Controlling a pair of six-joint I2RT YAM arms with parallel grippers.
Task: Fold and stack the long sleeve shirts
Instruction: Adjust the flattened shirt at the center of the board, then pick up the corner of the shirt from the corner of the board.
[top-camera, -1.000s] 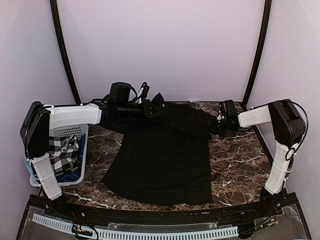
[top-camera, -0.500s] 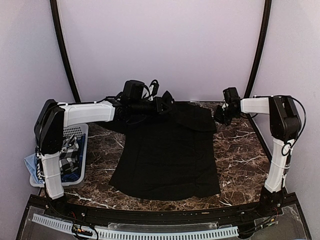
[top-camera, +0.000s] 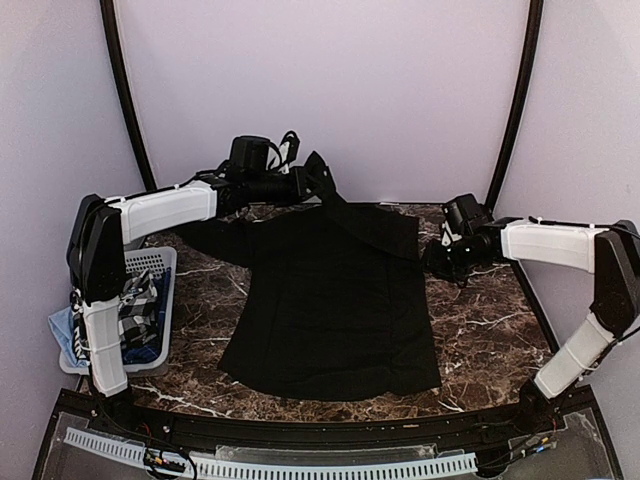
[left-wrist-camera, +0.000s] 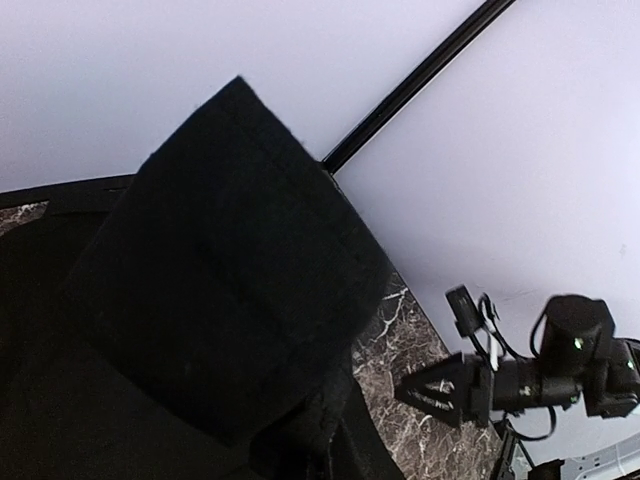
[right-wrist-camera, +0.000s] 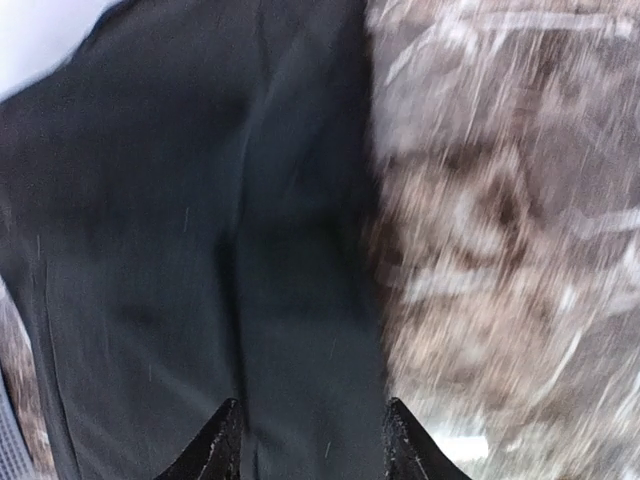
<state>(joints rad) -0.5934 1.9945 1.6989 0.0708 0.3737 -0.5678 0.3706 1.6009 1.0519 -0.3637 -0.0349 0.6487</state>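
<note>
Just one black shirt (top-camera: 330, 310): left pincer (top-camera: 316, 184) pinches it, right pincer (top-camera: 436, 262) gapes.

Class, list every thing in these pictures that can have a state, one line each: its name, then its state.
black shirt: body spread flat on the table, one far corner lifted.
left gripper: shut on the black shirt, raised off the table.
right gripper: open, at the shirt's right edge.
basket: upright, holding a checked cloth.
</note>
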